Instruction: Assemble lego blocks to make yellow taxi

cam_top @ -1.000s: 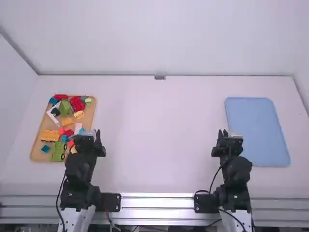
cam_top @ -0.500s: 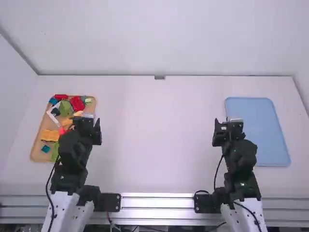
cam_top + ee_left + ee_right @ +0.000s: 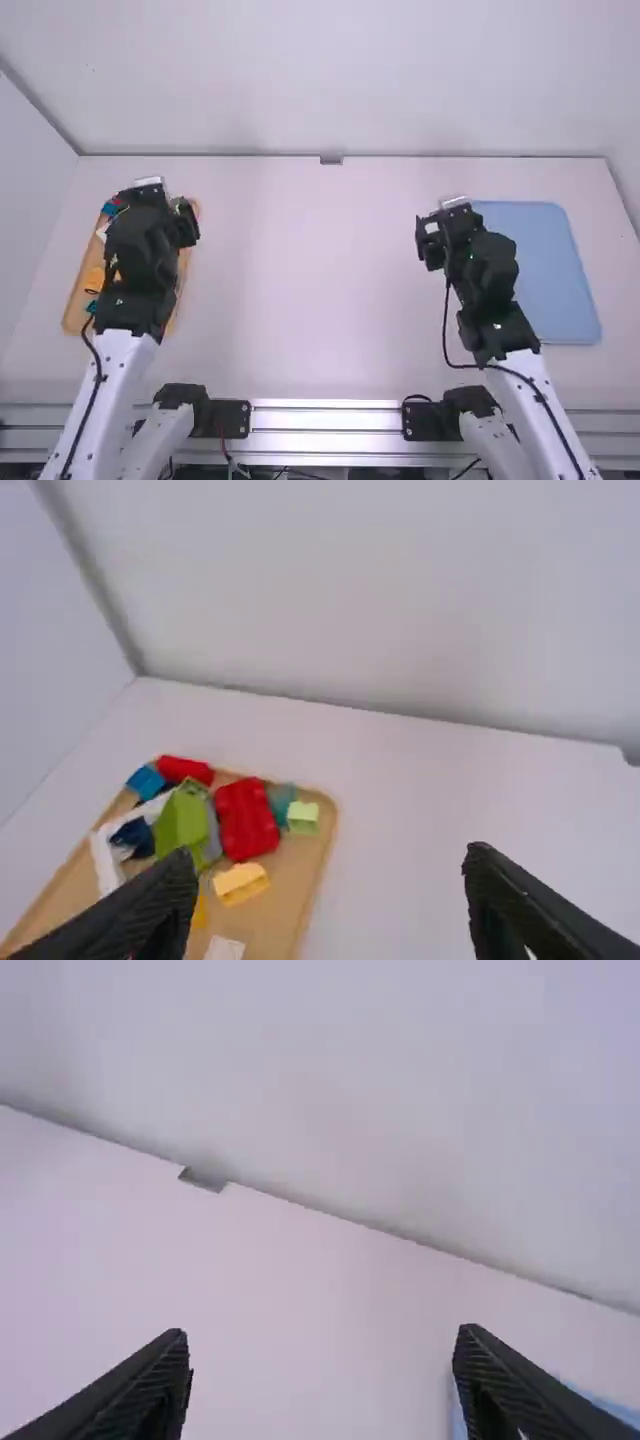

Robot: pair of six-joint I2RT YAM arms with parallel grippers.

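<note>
White table (image 3: 320, 300) holds a blue tray (image 3: 550, 270), wall (image 3: 330, 80) behind.

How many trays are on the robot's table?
2. The tan tray is on the left, partly under the left arm, with colorful blocks in it. The blue tray is on the right.

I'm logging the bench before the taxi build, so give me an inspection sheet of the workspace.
Surface: white table, tan tray at left, blue tray at right.
Job's things: yellow block, red block and green block on the tan tray.
Clutter: pieces of several colours crowded together on that tray.
Grippers: left gripper and right gripper open, nothing held.
Cables: black cable along the left arm; another bows out beside the right arm.
Surroundings: white wall behind, metal rails in front.
</note>
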